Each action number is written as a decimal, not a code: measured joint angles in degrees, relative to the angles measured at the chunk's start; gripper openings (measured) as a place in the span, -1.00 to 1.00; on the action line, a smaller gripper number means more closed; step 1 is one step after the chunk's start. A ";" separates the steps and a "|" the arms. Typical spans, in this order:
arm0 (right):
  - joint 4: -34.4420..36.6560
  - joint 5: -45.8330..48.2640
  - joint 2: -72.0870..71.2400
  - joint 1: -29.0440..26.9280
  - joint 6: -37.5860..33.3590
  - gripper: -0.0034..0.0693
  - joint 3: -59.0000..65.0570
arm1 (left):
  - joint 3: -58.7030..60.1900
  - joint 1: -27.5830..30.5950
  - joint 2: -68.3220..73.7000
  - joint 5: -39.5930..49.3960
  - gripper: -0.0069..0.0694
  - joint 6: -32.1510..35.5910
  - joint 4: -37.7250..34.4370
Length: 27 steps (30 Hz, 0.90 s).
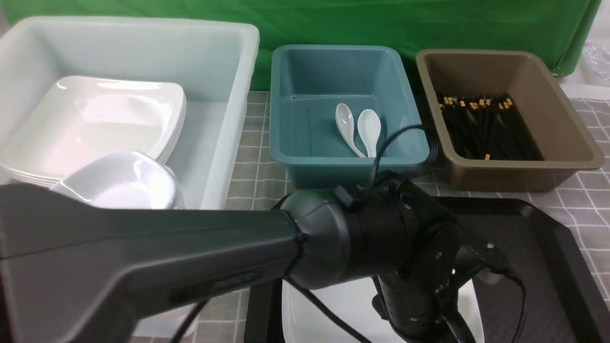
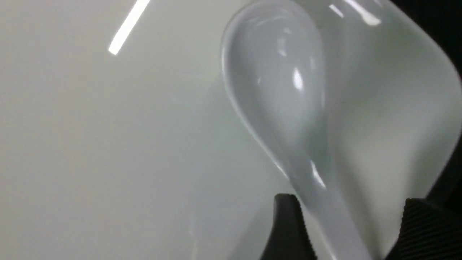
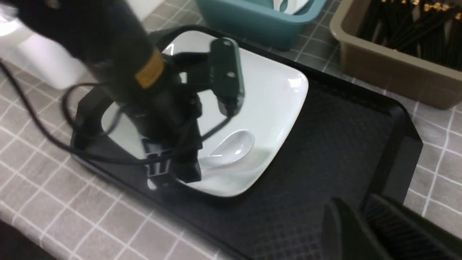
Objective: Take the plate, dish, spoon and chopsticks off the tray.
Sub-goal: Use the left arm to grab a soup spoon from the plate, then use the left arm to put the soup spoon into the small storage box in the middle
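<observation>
Between the left jaws runs the handle of the spoon (image 2: 278,79), just beside one black finger (image 2: 287,224) and well clear of the other. The jaws stand wide and do not pinch it; whether the near finger touches the handle I cannot tell. The spoon lies face up on the plate (image 2: 108,144), its bowl pointing away from the jaws toward a rounded corner. The plate sits directly under these jaws, on the left part of the tray (image 3: 325,144).

The left arm (image 1: 143,257) reaches in from the left with its long forearm nearly level. It bends sharply at the wrist, so the jaws point straight down at the plate. Black cables loop around the wrist.

The right jaws show only in the right wrist view, over the tray's floor and well apart from the plate and the spoon. Their fingers (image 3: 343,231) are drawn close together with only a slim dark line between them, and nothing sits there.

Beyond the left jaws, three tubs stand in a row on the checked table (image 1: 252,157). The white tub (image 1: 228,95), ahead and to the left, holds stacked plates (image 1: 95,124) and small bowls (image 1: 124,181). The blue tub (image 1: 295,95), straight ahead, holds two other spoons (image 1: 357,126). The brown tub (image 1: 562,119), ahead and to the right, holds the chopsticks (image 1: 486,128).
</observation>
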 joint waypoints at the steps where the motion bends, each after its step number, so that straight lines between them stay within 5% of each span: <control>1: 0.11 0.00 0.00 0.00 -0.22 -0.54 0.00 | -0.08 0.07 0.45 0.00 0.25 -0.12 0.58; 6: 0.34 0.00 0.00 0.00 -0.74 -0.54 0.00 | -0.21 0.13 1.76 -0.47 0.08 -0.19 3.53; 11: 0.40 0.00 0.00 0.00 -1.22 -0.54 0.00 | -0.28 0.13 1.86 -0.88 -0.43 -1.02 3.53; 17: 0.46 0.00 0.00 0.00 -1.27 -0.51 0.00 | -1.70 0.13 -0.26 1.43 -0.43 -1.02 4.42; 21: 0.46 0.00 0.00 0.00 -1.27 -0.51 0.00 | -6.39 1.38 -6.36 0.78 -0.43 -2.45 11.60; 27: 0.72 0.00 0.00 0.00 -1.17 -0.51 0.00 | -15.50 14.78 -7.91 -11.72 -0.43 -5.07 18.03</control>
